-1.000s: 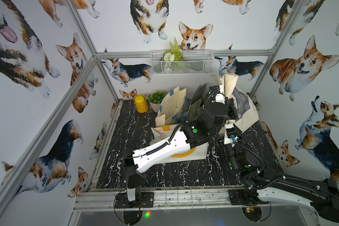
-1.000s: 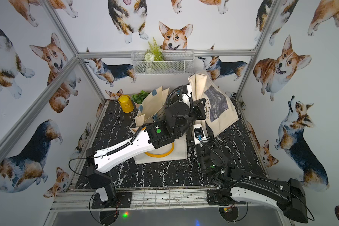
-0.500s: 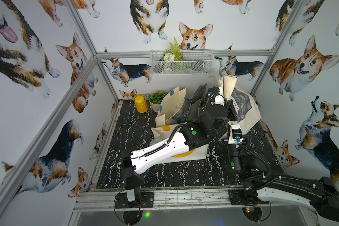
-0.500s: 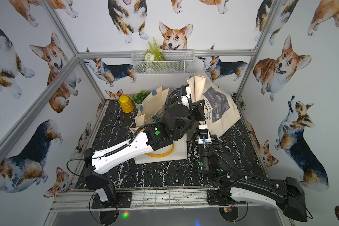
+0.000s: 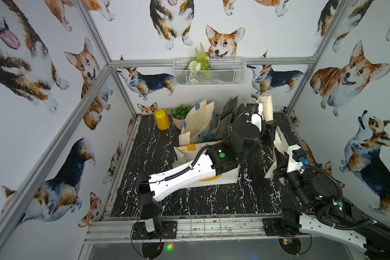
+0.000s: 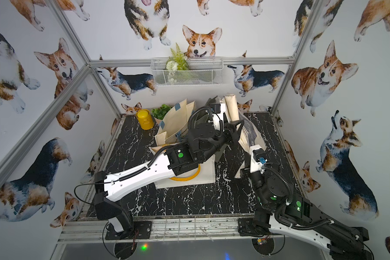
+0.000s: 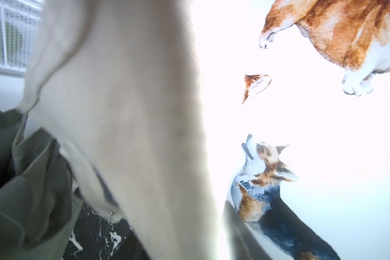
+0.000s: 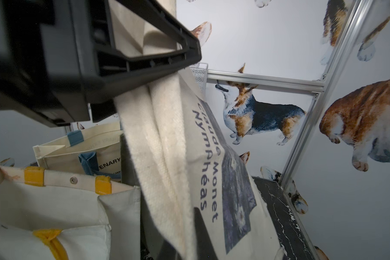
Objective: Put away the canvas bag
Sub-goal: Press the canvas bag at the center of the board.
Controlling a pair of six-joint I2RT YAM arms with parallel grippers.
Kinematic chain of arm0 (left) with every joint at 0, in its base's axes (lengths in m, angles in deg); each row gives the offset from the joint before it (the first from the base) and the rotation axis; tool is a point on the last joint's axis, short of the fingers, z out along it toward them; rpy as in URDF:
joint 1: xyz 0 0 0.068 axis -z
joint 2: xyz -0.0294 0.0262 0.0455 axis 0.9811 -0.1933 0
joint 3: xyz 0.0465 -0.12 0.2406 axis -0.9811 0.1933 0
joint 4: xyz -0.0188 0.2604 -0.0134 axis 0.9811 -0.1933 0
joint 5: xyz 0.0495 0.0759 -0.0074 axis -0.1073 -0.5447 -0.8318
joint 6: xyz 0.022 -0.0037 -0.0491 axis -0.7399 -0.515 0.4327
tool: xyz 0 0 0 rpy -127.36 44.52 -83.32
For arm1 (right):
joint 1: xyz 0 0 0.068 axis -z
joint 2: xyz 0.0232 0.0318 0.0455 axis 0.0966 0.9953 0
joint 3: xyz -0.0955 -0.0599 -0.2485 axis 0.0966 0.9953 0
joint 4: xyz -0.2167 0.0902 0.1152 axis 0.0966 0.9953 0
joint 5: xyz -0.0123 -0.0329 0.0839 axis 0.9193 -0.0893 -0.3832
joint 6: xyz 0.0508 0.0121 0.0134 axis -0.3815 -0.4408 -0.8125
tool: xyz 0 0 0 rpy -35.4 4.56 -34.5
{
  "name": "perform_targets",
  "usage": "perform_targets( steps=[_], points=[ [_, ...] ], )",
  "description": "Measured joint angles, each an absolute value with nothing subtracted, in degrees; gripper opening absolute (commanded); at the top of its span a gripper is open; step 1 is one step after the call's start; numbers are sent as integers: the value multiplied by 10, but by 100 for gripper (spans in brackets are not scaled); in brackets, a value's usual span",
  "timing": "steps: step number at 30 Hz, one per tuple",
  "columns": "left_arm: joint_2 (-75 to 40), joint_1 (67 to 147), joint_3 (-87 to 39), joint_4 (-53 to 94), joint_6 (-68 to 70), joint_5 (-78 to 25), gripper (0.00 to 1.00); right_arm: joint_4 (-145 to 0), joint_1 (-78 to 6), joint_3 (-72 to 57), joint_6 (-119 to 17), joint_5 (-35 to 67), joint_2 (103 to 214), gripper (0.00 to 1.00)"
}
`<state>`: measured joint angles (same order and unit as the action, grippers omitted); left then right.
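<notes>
Canvas looked mid-handover. The left gripper (image 6: 235,130) stood with jaws parted, the bag's folded cream cloth between them. The canvas bag (image 8: 214,180) hung upright at the table's (image 5: 149,157) back right, and the right gripper (image 5: 279,165) was pinched shut on it just below the left one. Next, I judged, the left arm had to clear the cloth so the bag could join the standing totes (image 5: 198,121). A yellow tin (image 5: 160,119), potted plant (image 5: 180,112) and grey bags (image 5: 227,117) crowded that row. A flat tote (image 5: 231,177) lay beneath the left arm.
</notes>
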<state>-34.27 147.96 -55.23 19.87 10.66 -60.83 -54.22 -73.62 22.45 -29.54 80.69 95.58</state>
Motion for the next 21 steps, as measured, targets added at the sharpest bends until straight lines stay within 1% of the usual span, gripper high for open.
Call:
perform_targets(
  steps=[3,7,10,14,19,21],
  points=[
    [-320,1478,-505,242,35,-596,66,-445,-734,172,-325,790,979,0],
    [-265,1478,-417,298,-93,-568,75,-342,-734,123,-350,772,988,0],
    [-225,1477,-376,315,-196,-562,79,-281,-734,97,-362,762,980,0],
    [-169,1475,-318,319,-355,-539,82,-217,-734,65,-368,750,976,0],
    [-128,1467,-285,269,-561,-461,84,-146,-734,22,-366,727,1018,0],
    [-123,1463,-284,249,-623,-432,86,-126,-734,11,-364,719,1028,0]
  ],
)
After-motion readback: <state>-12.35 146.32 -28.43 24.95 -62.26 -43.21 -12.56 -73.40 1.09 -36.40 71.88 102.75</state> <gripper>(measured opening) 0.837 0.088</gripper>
